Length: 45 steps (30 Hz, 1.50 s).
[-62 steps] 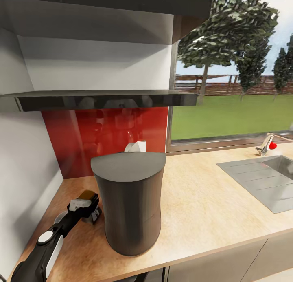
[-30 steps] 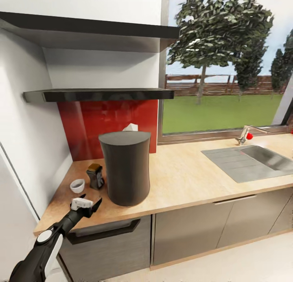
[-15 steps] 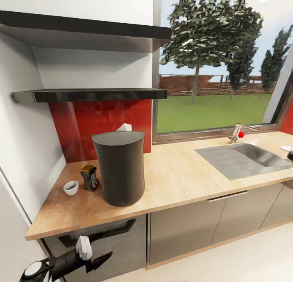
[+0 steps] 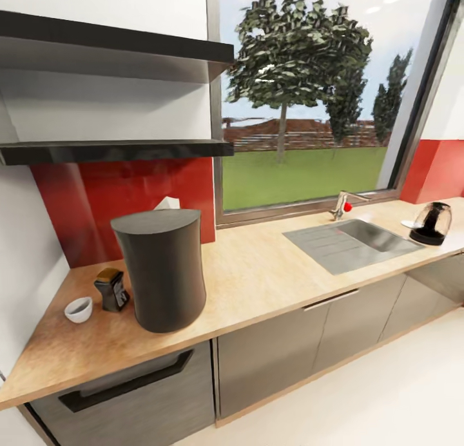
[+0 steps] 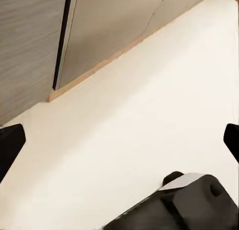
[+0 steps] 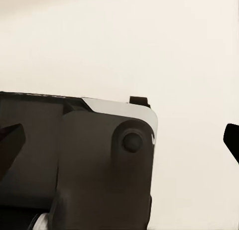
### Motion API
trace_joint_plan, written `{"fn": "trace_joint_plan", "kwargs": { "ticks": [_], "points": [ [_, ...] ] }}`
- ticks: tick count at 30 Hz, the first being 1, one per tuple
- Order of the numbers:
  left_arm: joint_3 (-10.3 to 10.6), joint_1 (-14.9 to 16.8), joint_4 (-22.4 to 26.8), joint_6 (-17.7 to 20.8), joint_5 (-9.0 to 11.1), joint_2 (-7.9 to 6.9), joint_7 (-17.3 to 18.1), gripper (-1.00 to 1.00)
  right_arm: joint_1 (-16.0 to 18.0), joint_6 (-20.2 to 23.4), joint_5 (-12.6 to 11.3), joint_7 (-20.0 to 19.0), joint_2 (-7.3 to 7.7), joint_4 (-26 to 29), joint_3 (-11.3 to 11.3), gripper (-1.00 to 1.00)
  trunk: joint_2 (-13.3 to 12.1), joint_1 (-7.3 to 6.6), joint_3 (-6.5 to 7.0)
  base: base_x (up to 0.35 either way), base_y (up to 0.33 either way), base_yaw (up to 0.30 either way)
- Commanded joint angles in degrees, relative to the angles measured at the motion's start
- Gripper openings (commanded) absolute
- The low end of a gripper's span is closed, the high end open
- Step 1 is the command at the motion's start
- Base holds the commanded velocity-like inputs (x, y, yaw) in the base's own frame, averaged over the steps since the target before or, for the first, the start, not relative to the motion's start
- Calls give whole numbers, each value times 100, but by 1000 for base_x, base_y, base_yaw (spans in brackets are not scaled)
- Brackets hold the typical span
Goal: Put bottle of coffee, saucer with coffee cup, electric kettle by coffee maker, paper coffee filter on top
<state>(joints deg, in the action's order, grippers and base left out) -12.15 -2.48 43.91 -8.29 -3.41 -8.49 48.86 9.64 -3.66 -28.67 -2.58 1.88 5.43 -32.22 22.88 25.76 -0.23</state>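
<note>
Head view shows us the long tan countertop first, running from the near left corner off to the far right, with the steel sink set in it. The big grey coffee maker stands at the left end. Just left of it sits the bottle of coffee, and left of that the little white coffee cup. A bit of pale paper peeks up behind the coffee maker; we think it may be the paper coffee filter, but we cannot be sure. Far off at the right end, past the sink, stands the electric kettle, with something flat and white just beside it, too small to name. Both wrist views look down at the pale floor, and each shows two dark fingertips spread wide with nothing between them, so both grippers are let go. We think the next job is the kettle. We should roll right along the counter, stop square in front of it, and take it by the black handle so it stays upright.
</note>
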Motion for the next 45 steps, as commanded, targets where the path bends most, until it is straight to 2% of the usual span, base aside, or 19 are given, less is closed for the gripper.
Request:
{"fn": "trace_joint_plan", "kwargs": {
  "ticks": [1,2,3,5,6,7,8,9,11,14,15,16,19,23,27,40,45],
  "points": [
    [-18,-6,-113,-35,-42,0,-78,100,3,-21,-62,-24,2,-11,-39,100,4,3,-1,0,0,-264],
    [-17,-18,-392,-38,-135,-15,-316,100,3,-21,-64,-24,4,-17,-39,100,4,3,-1,0,0,-264],
    [-16,-25,-766,-42,-326,-32,-668,100,3,-21,-62,-22,4,-23,-36,100,4,3,-1,0,0,-264],
    [-1,-22,-1094,-42,-525,-30,-1089,100,3,-19,-61,-16,5,-27,-32,100,4,3,-1,0,0,-264],
    [20,-19,-1271,-42,-653,-22,-1442,100,3,-16,-60,-11,5,-26,-28,100,4,3,-1,0,0,-264],
    [42,-17,-1393,-39,-739,-8,-1783,100,3,-14,-60,-9,5,-28,-25,100,4,3,-1,0,0,-264],
    [50,-17,-1428,-37,-762,-2,-1899,100,3,-13,-62,-8,5,-27,-24,100,4,3,-1,0,0,-264],
    [65,-16,-1544,-31,-825,13,-2243,100,3,-11,-64,-3,2,-26,-5,100,4,3,-1,0,0,-264],
    [76,-13,-1786,-23,-932,26,-2759,100,3,-6,-136,34,3,-30,160,100,4,3,-1,0,0,-264],
    [76,-9,-2040,-18,-1084,42,-3196,100,3,-4,-267,174,11,-40,471,100,4,3,-1,0,0,-265],
    [61,-8,-2184,-14,-1259,53,-3474,100,3,-4,-314,315,18,-46,674,100,4,3,-1,0,0,-266],
    [46,-7,-2240,-6,-1394,60,-3636,100,3,-3,-332,381,18,-49,758,100,4,3,-1,0,0,-267],
    [32,-7,-2307,12,-1624,72,-3821,100,3,8,-349,441,9,-47,839,100,4,3,-1,0,0,-267],
    [34,-7,-2405,18,-1695,83,-3864,100,3,13,-358,456,6,-43,889,100,4,3,-1,20,-49,-267],
    [30,-7,-2457,25,-1712,94,-3875,100,3,14,-349,456,5,-37,964,100,4,3,-1,74,-201,-150],
    [37,-7,-2470,29,-1711,182,-3886,100,3,-2,-353,442,-3,-11,961,100,4,3,-1,121,-245,-9],
    [30,-7,-2467,29,-1715,267,-3884,100,3,-3,-361,438,-4,-7,971,100,4,3,-1,234,-199,0]
  ]
}}
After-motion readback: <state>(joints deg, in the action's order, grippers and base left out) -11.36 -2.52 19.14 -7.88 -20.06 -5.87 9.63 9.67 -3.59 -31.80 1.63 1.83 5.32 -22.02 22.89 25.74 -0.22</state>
